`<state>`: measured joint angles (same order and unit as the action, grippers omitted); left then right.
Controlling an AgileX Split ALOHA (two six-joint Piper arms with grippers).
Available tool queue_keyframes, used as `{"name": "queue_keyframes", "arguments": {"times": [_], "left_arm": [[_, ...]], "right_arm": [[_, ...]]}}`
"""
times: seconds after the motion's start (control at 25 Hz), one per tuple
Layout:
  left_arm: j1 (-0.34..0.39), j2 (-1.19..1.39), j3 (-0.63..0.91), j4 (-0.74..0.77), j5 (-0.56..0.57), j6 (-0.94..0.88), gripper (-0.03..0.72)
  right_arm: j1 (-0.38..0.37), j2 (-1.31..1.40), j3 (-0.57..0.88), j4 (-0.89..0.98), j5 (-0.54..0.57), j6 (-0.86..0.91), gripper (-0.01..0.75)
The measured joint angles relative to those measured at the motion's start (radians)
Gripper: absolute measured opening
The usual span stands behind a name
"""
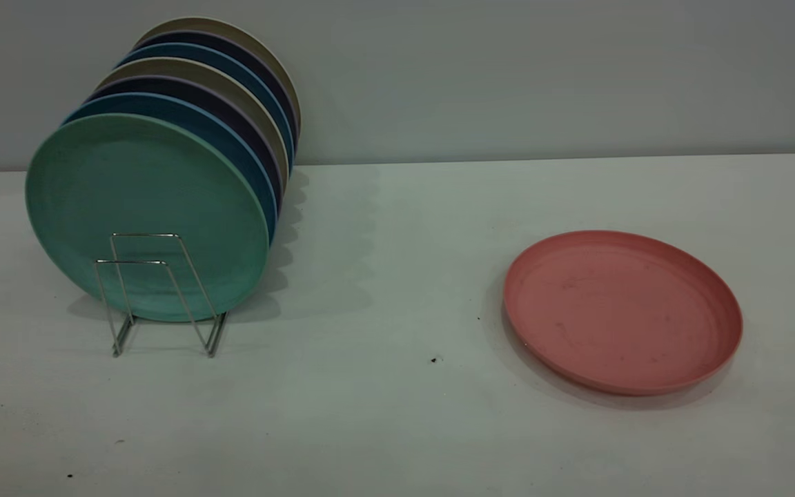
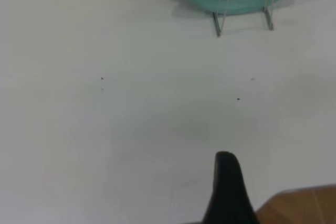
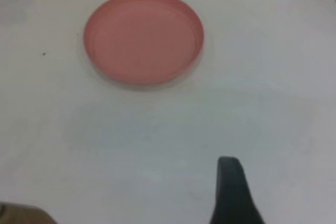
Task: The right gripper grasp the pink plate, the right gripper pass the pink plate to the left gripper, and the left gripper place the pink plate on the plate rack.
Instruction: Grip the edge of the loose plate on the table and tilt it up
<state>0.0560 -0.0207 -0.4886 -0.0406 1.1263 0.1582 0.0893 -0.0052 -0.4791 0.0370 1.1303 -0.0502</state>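
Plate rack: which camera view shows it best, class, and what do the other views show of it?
The exterior view is best: the plate rack shows in part, its front wire loops empty, a teal-green plate and more plates standing behind. The left wrist view shows only the front loops, cut off at the picture's edge. The right wrist view shows none of it.

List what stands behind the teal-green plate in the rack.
Behind the teal-green plate in the plate rack, edges of blue, dark and beige plates show upright; their faces and the rack's rear loops are covered.

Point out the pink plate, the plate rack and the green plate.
pink plate (image 1: 622, 310), exterior view, middle of its flat base.
plate rack (image 1: 156, 290), exterior view, front wire loop.
green plate (image 1: 142, 200), exterior view, middle of its face.
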Motion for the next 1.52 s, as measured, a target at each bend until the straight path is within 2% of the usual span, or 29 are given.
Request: {"name": "queue_keyframes", "arguments": {"times": [0.2, 0.4, 0.64, 0.76, 1.0, 1.12, 1.2, 1.32, 1.52], "left_arm": [[0.000, 0.117, -0.066, 0.000, -0.061, -0.045, 0.620], [0.000, 0.393, -0.165, -0.026, -0.167, -0.067, 0.634], [0.000, 0.770, -0.286, -0.100, -0.261, 0.009, 0.633], [0.000, 0.941, -0.321, -0.212, -0.296, 0.101, 0.629], [0.000, 1.192, -0.361, -0.562, -0.346, 0.373, 0.612], [-0.004, 1.295, -0.381, -0.702, -0.359, 0.499, 0.606], [-0.035, 1.361, -0.410, -0.728, -0.371, 0.532, 0.603], [-0.122, 1.468, -0.463, -0.720, -0.393, 0.541, 0.601], [-0.266, 1.627, -0.553, -0.640, -0.414, 0.520, 0.593]], "right_arm": [[0.000, 0.172, -0.046, 0.041, -0.087, 0.002, 0.538], [0.000, 0.472, -0.108, 0.097, -0.156, -0.001, 0.553], [0.000, 0.814, -0.141, 0.214, -0.373, -0.074, 0.554], [0.000, 0.979, -0.142, 0.302, -0.452, -0.144, 0.554], [0.000, 1.285, -0.175, 0.454, -0.597, -0.250, 0.554], [0.000, 1.438, -0.220, 0.482, -0.634, -0.277, 0.554], [0.000, 1.530, -0.257, 0.494, -0.641, -0.291, 0.554], [0.000, 1.662, -0.325, 0.502, -0.641, -0.311, 0.554], [-0.025, 1.839, -0.444, 0.505, -0.586, -0.365, 0.554]]}}
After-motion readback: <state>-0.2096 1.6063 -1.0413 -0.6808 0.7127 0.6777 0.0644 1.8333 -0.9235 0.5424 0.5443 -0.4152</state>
